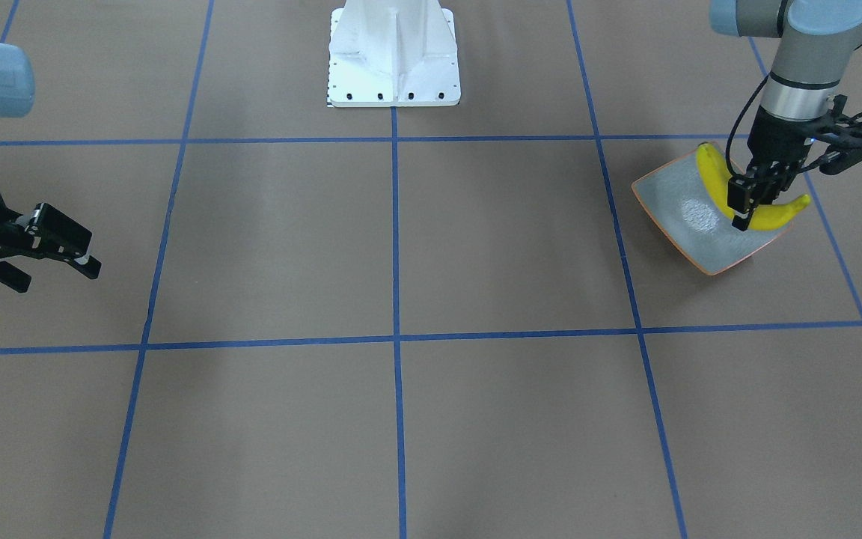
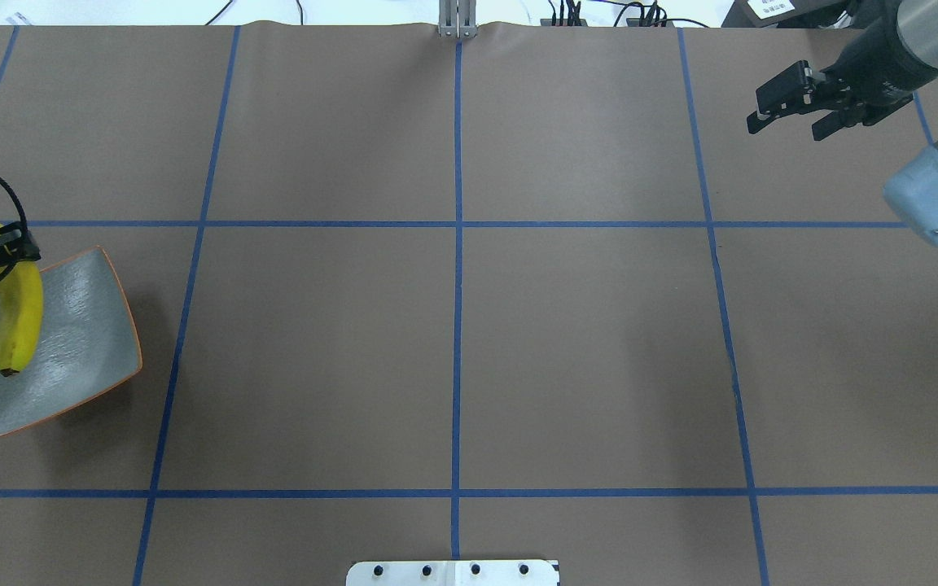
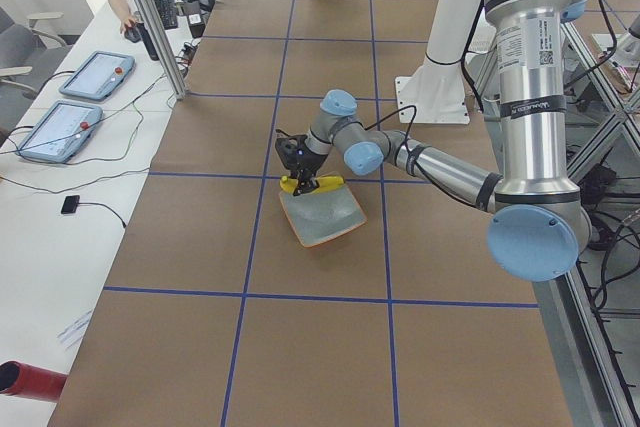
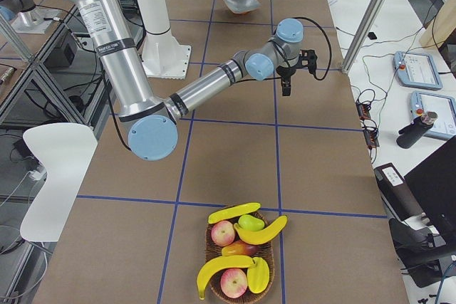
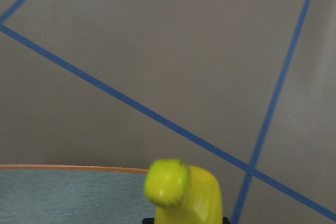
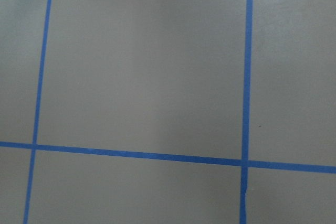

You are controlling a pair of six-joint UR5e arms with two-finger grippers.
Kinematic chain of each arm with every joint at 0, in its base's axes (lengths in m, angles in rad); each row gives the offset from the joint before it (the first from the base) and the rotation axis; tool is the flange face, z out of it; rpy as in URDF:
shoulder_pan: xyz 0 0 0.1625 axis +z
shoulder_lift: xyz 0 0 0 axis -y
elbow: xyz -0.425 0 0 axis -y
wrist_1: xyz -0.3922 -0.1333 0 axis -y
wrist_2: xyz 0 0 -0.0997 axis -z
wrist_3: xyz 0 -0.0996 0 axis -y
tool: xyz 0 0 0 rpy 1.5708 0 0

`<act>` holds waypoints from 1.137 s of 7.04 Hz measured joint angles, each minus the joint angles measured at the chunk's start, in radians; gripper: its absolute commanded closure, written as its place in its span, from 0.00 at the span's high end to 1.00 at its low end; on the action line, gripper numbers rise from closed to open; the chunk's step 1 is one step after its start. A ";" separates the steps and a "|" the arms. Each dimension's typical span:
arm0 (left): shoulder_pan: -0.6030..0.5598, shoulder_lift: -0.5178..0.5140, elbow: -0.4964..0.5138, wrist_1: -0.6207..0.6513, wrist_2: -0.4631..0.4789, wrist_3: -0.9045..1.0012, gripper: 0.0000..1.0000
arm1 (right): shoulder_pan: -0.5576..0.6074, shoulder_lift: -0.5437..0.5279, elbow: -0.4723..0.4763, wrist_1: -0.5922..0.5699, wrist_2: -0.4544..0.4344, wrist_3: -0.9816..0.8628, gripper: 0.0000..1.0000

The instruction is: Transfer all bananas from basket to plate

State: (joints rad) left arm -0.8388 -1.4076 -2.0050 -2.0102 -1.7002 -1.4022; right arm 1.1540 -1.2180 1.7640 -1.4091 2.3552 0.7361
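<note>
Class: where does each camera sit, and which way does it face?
Front: across the table, facing robot base; left hand, right hand.
Overhead: behind robot, looking forward, down; both hands.
Exterior left: table's left end; left arm nearest.
Exterior right: right end, beside basket; right arm nearest.
Left wrist: down onto banana, plate.
Right wrist: down onto table only.
Shared: front, overhead show banana, plate.
</note>
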 measured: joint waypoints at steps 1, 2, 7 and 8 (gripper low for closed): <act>0.022 0.015 0.025 0.001 0.016 0.023 0.00 | 0.007 -0.003 -0.015 0.000 -0.001 -0.016 1.00; 0.050 0.013 0.045 0.003 0.023 0.031 0.00 | 0.011 -0.004 -0.028 0.001 -0.002 -0.027 1.00; 0.087 -0.059 0.108 0.004 0.021 0.035 1.00 | 0.020 -0.006 -0.052 0.001 -0.003 -0.078 1.00; 0.082 -0.062 0.106 0.004 0.019 0.052 1.00 | 0.027 -0.006 -0.060 0.001 -0.003 -0.094 1.00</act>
State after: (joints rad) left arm -0.7571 -1.4691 -1.8988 -2.0061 -1.6811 -1.3499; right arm 1.1812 -1.2240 1.7036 -1.4083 2.3520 0.6425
